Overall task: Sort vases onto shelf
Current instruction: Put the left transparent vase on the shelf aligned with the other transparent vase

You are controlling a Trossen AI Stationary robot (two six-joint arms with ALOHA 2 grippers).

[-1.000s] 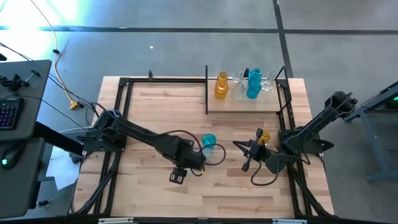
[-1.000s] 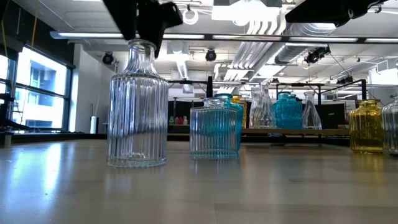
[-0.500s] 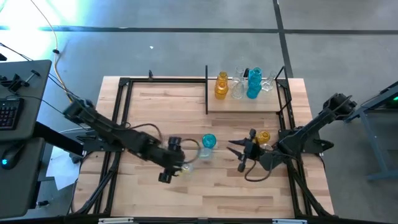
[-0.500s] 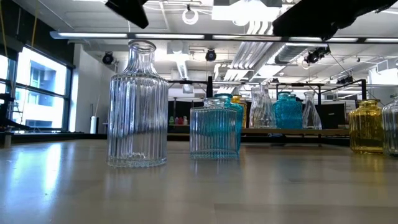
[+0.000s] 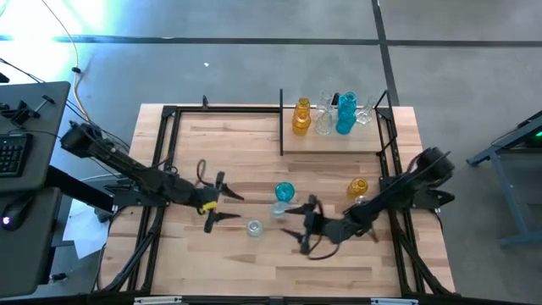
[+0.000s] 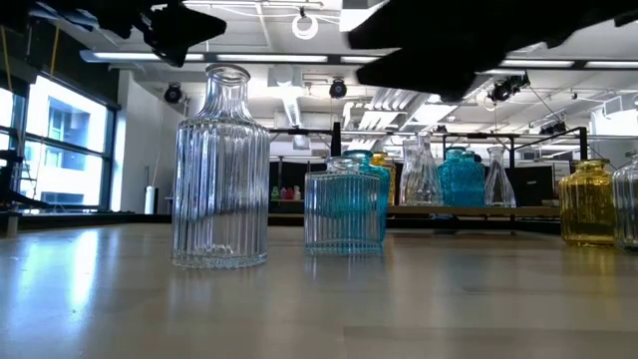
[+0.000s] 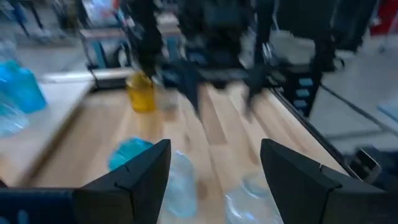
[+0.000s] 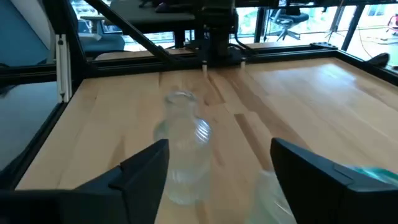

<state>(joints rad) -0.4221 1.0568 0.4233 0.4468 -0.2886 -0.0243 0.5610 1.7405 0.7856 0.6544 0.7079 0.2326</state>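
Seven vases [image 5: 326, 114] stand on the shelf [image 5: 334, 142] at one o'clock; five wait mid-table, with the left gripper [image 5: 218, 197] and right gripper [image 5: 296, 224] both wide, empty.

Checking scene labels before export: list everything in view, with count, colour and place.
Shelf: one, light wood with black frame, far right part of the table.
Shelf vases: two amber, two teal, three clear, along the shelf.
Loose vases: one teal with two clear beside it, mid-table; one amber and one clear further right.
Table: one, light wood.
Keyboard: one, dark, on the desk at left.
Left claw: open, empty, left of the loose vases.
Right claw: open, empty, just right of the clear ones.
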